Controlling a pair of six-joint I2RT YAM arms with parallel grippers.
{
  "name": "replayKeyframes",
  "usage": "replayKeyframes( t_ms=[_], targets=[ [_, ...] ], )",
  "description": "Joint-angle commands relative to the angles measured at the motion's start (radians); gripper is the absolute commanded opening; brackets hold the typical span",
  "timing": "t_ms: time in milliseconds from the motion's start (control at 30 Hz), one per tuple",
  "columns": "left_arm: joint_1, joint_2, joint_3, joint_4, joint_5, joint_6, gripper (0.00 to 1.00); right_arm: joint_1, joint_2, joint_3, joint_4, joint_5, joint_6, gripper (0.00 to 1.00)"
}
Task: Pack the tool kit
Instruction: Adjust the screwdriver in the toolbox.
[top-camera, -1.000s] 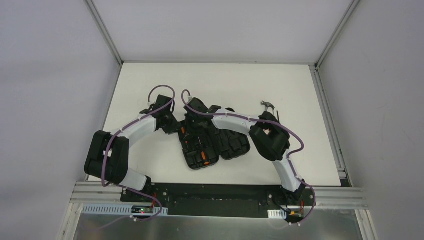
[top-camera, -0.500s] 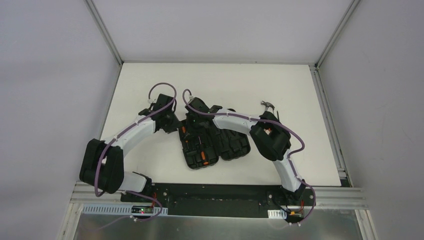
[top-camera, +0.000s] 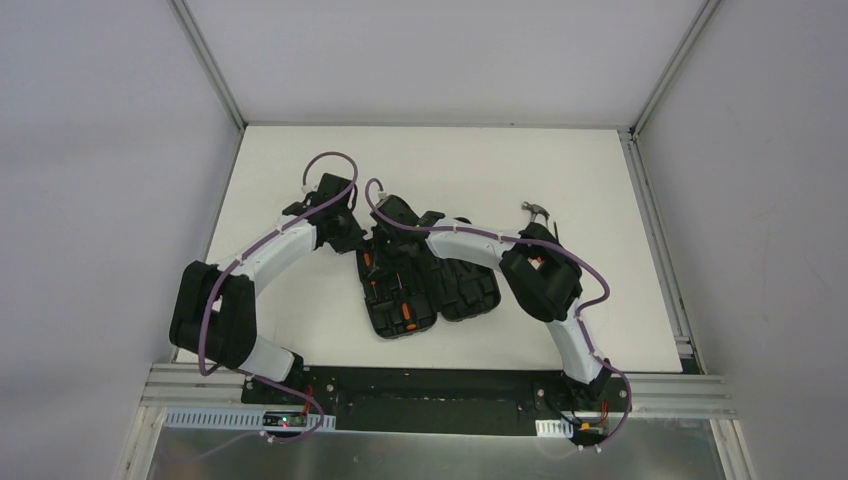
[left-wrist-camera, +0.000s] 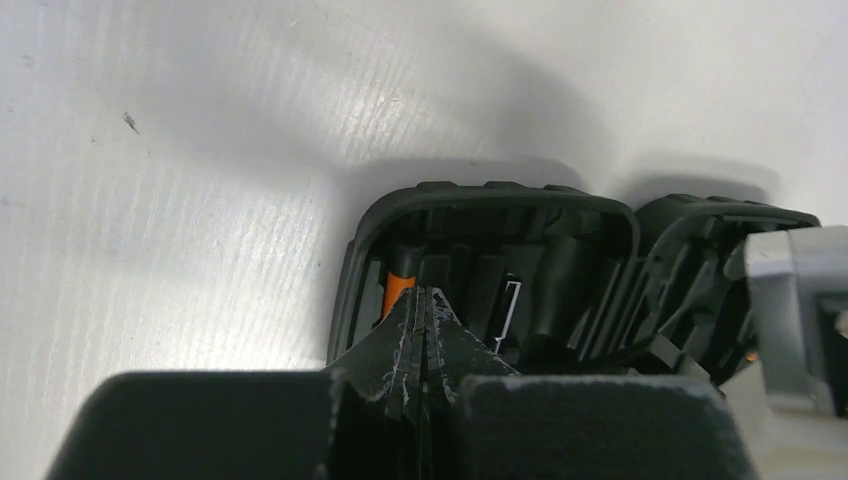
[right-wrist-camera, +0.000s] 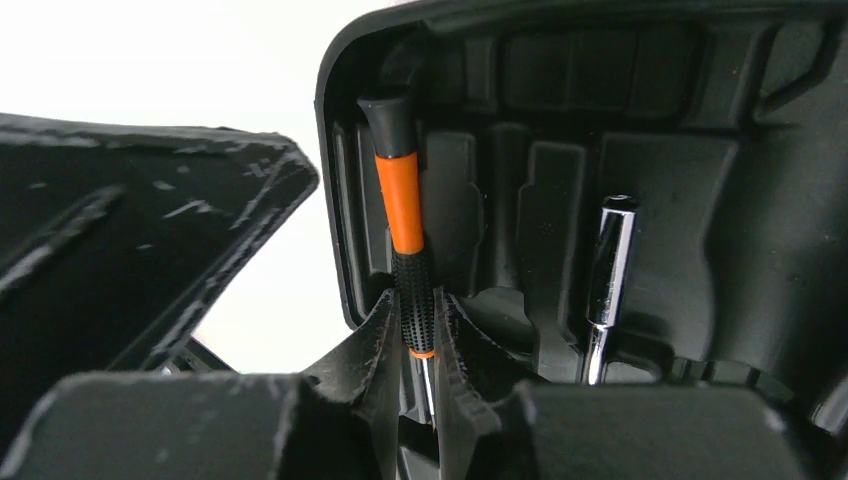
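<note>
The black tool case (top-camera: 455, 290) lies open in the middle of the table. My right gripper (right-wrist-camera: 412, 318) is shut on the knurled black grip of an orange-and-black screwdriver (right-wrist-camera: 398, 190), which lies in the leftmost moulded slot of the case (right-wrist-camera: 640, 130). My left gripper (left-wrist-camera: 422, 296) is shut and empty, its tips over the case's far left corner, just short of the screwdriver's orange handle (left-wrist-camera: 398, 288). In the top view both grippers, left (top-camera: 350, 240) and right (top-camera: 392, 250), meet at the case's far left corner. The hammer (top-camera: 540, 212) lies on the table.
A chrome bit holder (right-wrist-camera: 608, 260) sits in a slot right of the screwdriver. Another orange-handled tool (top-camera: 405, 312) lies in the case's near half. The hammer is behind the right arm's elbow (top-camera: 540, 280). White walls and metal rails bound the table.
My left arm has shifted: its wrist moved a little farther from the bases and its elbow swung out and back. The right arm, case and hammer have not moved.
</note>
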Motion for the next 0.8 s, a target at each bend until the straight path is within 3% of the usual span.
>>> replayKeyframes(
  t_ms=[0,767],
  targets=[
    [-0.009,0.034,0.022,-0.013,0.009,0.013,0.00,0.018,0.040,-0.055,-0.112,0.016,0.005,0.00],
    [-0.037,0.222,0.060,-0.022,0.032,0.046,0.00,0.017,0.060,-0.044,-0.110,-0.022,0.014,0.00]
  ],
)
